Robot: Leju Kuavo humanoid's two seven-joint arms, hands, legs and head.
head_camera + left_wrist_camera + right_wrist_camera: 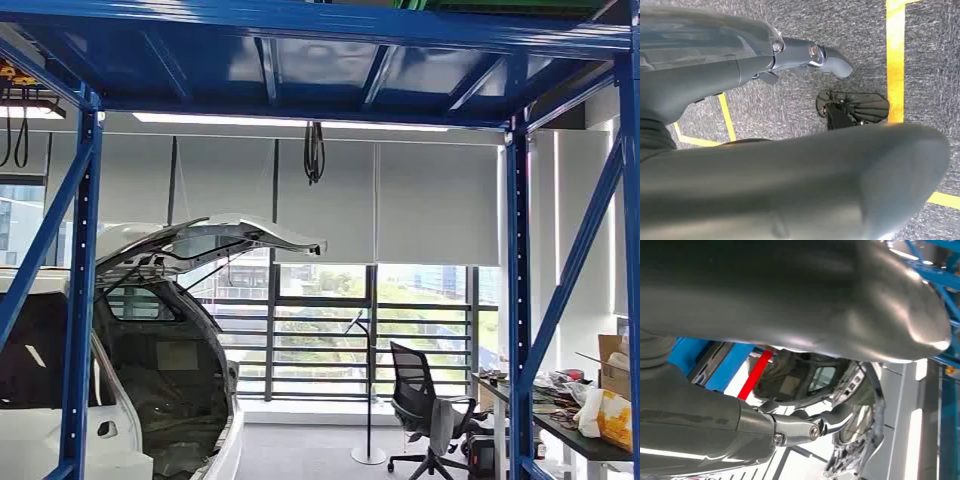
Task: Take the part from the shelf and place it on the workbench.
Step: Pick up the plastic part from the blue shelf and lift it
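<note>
My left hand [753, 170] hangs over grey carpet, its thick thumb [874, 170] and a straight dark finger [806, 52] apart with nothing between them. My right hand [772, 305] is also spread, its thumb [881, 315] and one finger [798, 430] apart, holding nothing. Behind it are a blue shelf beam [730, 365] and a white car [855, 410]. In the head view the blue steel shelf [521, 300] frames the scene, with its deck [317, 60] overhead. At the right stands a cluttered desk [581, 435].
A white car [151, 380] with its tailgate raised stands at the left behind a blue upright [79, 300]. A black office chair [423, 410] and a thin floor stand [369, 400] are near the windows. Yellow tape lines [895, 60] mark the carpet.
</note>
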